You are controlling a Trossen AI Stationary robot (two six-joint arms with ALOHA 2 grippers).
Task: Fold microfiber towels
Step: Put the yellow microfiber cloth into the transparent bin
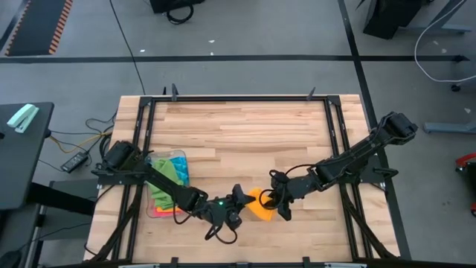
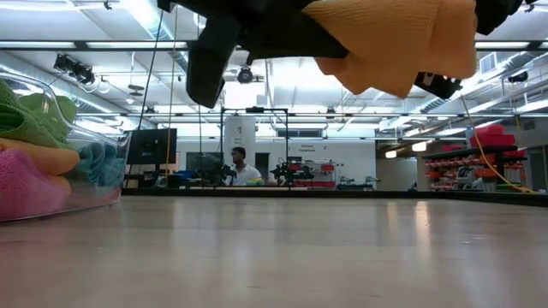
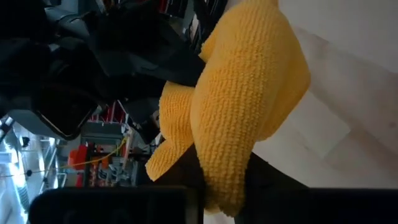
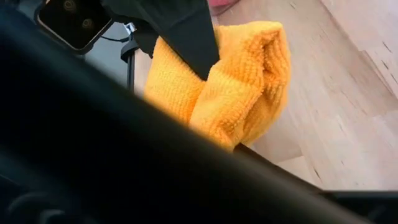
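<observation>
Orange towel (image 2: 402, 43) hangs bunched above the table (image 1: 245, 141), off the wood so it can be passed to the left gripper. Left gripper (image 1: 239, 199) clamps one edge; right gripper (image 1: 279, 205) also touches it, grip state cannot tell.

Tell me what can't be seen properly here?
- Orange towel: top cut off by the low view's edge.
- Left pincer and right pincer: too small in the high view to judge their grip.
- Clear tray: partly covered by the left arm, high view.

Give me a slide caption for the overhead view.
The right arm passes the left arm an orange microfiber towel above the wooden table; a clear tray of towels sits nearby.
</observation>
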